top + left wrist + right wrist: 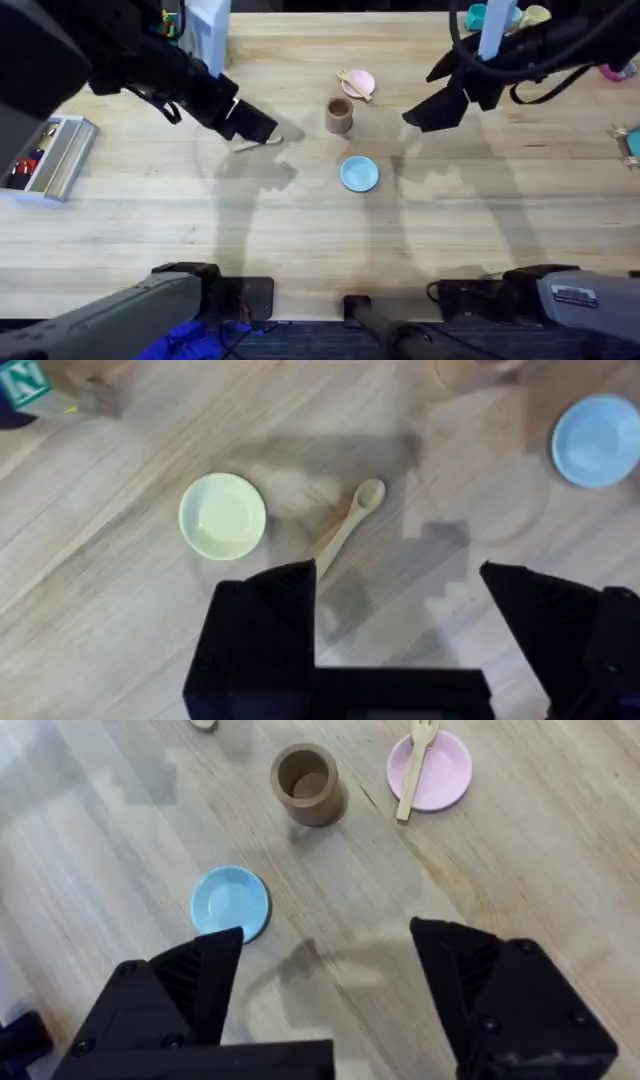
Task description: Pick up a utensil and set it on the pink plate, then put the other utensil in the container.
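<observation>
Left end effector (400,620): jaws wide apart, holding nothing, above the wooden spoon (348,528), which lies flat on the tabletop (120,630) beside the yellow-green plate (222,515). Right end effector (325,985): open, empty. Wooden fork (415,765) rests across pink plate (445,770); tan cup (307,784) nearby.

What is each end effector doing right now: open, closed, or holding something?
Left end effector: open, holding nothing, above the wooden spoon.
Right end effector: open, holding nothing.
</observation>
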{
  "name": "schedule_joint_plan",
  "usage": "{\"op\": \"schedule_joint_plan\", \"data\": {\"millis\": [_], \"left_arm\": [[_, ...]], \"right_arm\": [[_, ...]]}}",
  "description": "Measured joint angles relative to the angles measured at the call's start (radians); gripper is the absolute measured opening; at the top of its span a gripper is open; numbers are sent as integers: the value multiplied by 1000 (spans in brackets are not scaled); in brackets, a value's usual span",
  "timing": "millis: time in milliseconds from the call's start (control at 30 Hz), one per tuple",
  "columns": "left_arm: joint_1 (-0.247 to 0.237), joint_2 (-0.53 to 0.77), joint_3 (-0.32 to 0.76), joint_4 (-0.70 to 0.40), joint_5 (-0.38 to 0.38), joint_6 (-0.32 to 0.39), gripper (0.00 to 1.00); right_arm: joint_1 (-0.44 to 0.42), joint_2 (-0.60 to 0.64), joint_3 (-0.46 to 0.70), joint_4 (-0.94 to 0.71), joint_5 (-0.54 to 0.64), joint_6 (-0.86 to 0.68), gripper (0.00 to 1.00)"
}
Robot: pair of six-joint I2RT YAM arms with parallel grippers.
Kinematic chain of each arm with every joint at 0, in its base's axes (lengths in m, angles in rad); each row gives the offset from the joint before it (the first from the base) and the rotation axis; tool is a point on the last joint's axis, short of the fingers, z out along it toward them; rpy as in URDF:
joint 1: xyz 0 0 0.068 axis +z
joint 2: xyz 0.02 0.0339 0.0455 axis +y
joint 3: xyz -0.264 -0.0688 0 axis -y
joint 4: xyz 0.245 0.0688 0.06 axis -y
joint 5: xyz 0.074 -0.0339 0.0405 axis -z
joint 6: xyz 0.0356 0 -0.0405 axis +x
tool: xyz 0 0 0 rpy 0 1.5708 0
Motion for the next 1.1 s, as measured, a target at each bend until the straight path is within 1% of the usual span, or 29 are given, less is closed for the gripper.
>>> {"op": "schedule_joint_plan", "data": {"millis": [100, 167, 300, 467, 600, 733, 833, 1100], "left_arm": [[0, 25, 0, -22, -2, 67, 997], [0, 44, 0, -21, -13, 98, 995], [0, 83, 0, 3, -29, 129, 994], [0, 126, 0, 38, -39, 144, 994], [0, 141, 0, 13, -38, 138, 994], [0, 150, 0, 12, -36, 89, 994], [0, 151, 0, 16, -31, 71, 994], [0, 151, 0, 12, -26, 53, 994]], "right_arm": [[0, 0, 0, 0, 0, 0, 997], [0, 0, 0, 0, 0, 0, 996], [0, 0, 0, 0, 0, 0, 996], [0, 0, -1, -1, 0, 0, 996], [0, 0, -1, -2, 0, 0, 996], [0, 0, -1, -2, 0, 0, 996], [0, 0, -1, -2, 0, 0, 996], [0, 0, -1, -2, 0, 0, 996]]}}
